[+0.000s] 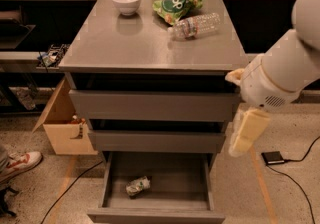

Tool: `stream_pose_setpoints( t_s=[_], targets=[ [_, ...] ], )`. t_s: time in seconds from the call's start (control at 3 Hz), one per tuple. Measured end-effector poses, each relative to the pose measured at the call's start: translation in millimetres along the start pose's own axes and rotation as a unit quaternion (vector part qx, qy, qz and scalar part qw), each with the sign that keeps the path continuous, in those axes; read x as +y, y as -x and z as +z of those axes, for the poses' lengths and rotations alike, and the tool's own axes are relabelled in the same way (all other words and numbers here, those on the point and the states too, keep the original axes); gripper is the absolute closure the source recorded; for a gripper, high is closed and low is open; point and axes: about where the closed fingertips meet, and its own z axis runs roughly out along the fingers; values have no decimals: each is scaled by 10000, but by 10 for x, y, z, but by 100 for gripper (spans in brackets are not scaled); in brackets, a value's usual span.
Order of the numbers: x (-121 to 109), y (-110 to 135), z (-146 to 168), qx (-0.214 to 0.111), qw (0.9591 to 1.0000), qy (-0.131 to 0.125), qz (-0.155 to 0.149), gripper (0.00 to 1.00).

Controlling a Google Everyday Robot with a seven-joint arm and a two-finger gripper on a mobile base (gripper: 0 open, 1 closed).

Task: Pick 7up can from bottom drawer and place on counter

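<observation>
One can [137, 186] lies on its side on the floor of the bottom drawer [172, 188], which is pulled open, the lowest of three drawers. The two above it [152, 105] show only their flat fronts. On the counter [125, 43] sit one white bowl [126, 2], one green snack bag [177, 5] and one clear water bottle [196, 25] (lying down, touching the bag). The gripper [246, 133] hangs to the right of the cabinet, beside the middle drawer and well apart from the can; it is open.
</observation>
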Motion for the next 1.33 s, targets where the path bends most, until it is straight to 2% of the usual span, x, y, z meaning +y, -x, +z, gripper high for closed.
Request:
stream_pose_setpoints(
  t_s=[0.33, 0.67, 1.0, 1.33],
  targets=[
    [230, 15, 833, -313, 9990, 310, 85, 0],
    [234, 19, 844, -319, 9990, 316, 74, 0],
    [238, 26, 1173, -407, 9985, 365, -37, 0],
    [288, 22, 1708, -555, 9976, 392, -94, 0]
  ],
)
